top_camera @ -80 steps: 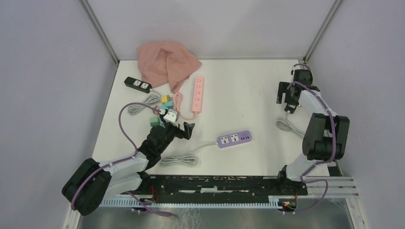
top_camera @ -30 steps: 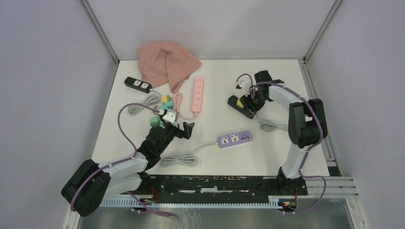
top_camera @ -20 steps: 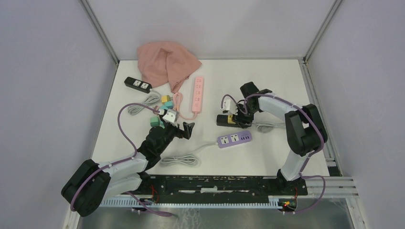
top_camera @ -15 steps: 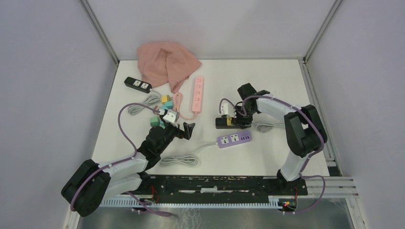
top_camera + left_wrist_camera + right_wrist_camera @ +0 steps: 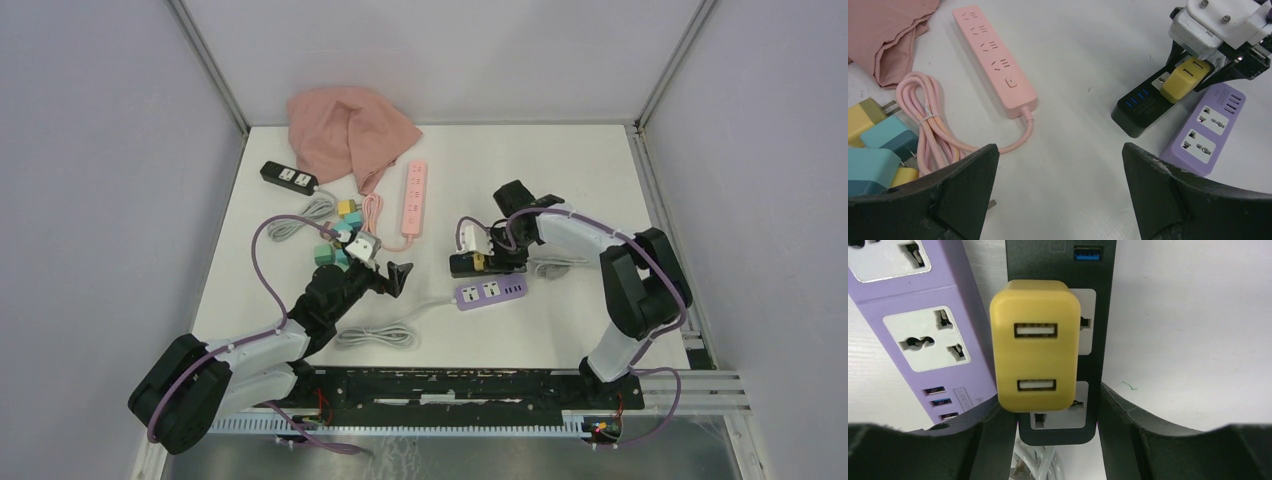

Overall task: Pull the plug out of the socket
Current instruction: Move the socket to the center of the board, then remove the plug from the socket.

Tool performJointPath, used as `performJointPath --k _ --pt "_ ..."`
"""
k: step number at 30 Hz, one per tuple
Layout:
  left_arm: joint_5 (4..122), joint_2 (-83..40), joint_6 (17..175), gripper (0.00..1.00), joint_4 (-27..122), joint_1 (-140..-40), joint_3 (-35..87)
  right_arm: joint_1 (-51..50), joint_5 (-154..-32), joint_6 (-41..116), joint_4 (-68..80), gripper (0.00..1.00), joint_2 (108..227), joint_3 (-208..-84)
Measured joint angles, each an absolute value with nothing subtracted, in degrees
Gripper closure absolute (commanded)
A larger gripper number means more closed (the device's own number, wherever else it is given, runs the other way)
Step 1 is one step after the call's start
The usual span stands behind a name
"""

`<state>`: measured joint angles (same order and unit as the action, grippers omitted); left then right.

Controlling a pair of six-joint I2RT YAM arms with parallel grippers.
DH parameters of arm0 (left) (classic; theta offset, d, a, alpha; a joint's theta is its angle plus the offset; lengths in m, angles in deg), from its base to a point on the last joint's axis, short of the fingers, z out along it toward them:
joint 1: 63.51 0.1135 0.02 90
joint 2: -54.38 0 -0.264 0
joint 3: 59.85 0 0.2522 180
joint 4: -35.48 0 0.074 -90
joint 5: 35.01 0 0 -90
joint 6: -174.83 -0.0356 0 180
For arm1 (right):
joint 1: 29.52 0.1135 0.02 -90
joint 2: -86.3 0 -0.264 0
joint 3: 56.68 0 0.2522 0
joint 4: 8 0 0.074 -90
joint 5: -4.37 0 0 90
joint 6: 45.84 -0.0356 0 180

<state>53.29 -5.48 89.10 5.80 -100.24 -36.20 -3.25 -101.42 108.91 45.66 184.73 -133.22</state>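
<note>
Yellow two-port charger plug (image 5: 1035, 357) sits plugged into the black power strip (image 5: 1048, 260) on the white tabletop (image 5: 560, 170), right gripper (image 5: 1050, 415) jaws straddling both, grip unclear; left gripper (image 5: 1058, 165) jaws gape wide.

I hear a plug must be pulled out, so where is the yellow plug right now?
In the overhead view the yellow plug sits right of centre on the black power strip, right beside the purple power strip.

Black fingers (image 5: 963, 195), white-black arms (image 5: 255, 345), purple cables (image 5: 253, 255)
</note>
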Motion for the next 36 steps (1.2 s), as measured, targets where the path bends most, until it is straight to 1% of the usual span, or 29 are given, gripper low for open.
performJointPath --k 1,2,10,14,21,25,28,31,33,36 --pt "53.6 -5.5 88.8 0.01 5.8 -100.2 -36.2 -3.3 -101.3 108.6 45.8 0.09 184.4 -133.2" --pt "53.9 -5.5 88.4 0.01 5.8 -100.2 -36.2 -3.3 -101.0 108.2 46.1 0.02 184.0 -133.2" --pt "54.2 -5.1 88.1 0.01 5.4 -100.2 -36.5 -5.4 -100.5 107.5 48.3 0.00 179.8 -133.2" --pt "54.2 -3.8 88.1 0.01 5.3 -100.2 -37.4 -7.9 -101.8 107.7 49.8 0.01 175.8 -133.2" --pt "55.1 0.2 88.2 0.01 4.2 -100.2 -39.3 -14.5 -109.0 107.0 52.0 0.01 164.6 -132.7" --pt "59.9 0.4 88.1 0.01 3.6 -100.2 -39.1 -15.1 -115.7 97.7 50.7 0.00 160.5 -133.3" --pt "64.9 -1.2 87.7 0.01 3.7 -100.2 -37.6 -15.0 -125.1 94.9 53.4 0.00 162.4 -137.2" --pt "69.9 -5.3 86.3 0.00 4.0 -100.2 -34.0 -14.6 -134.1 98.3 59.2 0.00 167.8 -144.2" --pt "74.4 -9.5 85.6 0.00 4.4 -100.2 -30.7 -14.4 -137.3 100.8 61.3 0.00 169.8 -146.1" --pt "80.0 -16.6 85.5 0.00 1.6 -100.2 -27.9 -14.2 -139.5 102.5 62.9 0.00 169.7 -144.4"
